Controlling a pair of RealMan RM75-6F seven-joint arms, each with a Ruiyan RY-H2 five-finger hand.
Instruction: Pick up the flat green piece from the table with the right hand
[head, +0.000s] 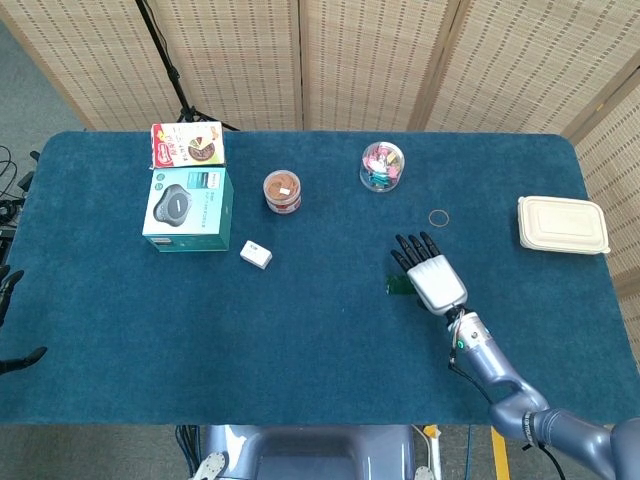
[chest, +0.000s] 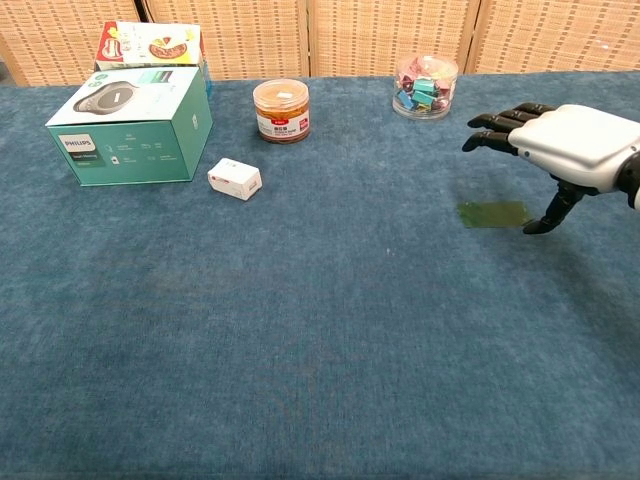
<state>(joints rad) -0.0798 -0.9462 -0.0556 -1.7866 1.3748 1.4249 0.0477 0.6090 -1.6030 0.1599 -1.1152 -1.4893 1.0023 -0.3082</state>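
From the head camera, your right hand (head: 432, 277) hovered palm down with fingers spread and holding nothing, covering only the right end of the flat green piece (head: 397, 287), whose left edge showed on the blue table (head: 300, 330).

From the chest camera, the piece (chest: 492, 214) lay flat below the hand (chest: 565, 143), thumb tip just beside its right end.

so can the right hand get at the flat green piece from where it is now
Probably yes: the right hand hovers open just above the flat green piece, which lies alone on the table with nothing between them.
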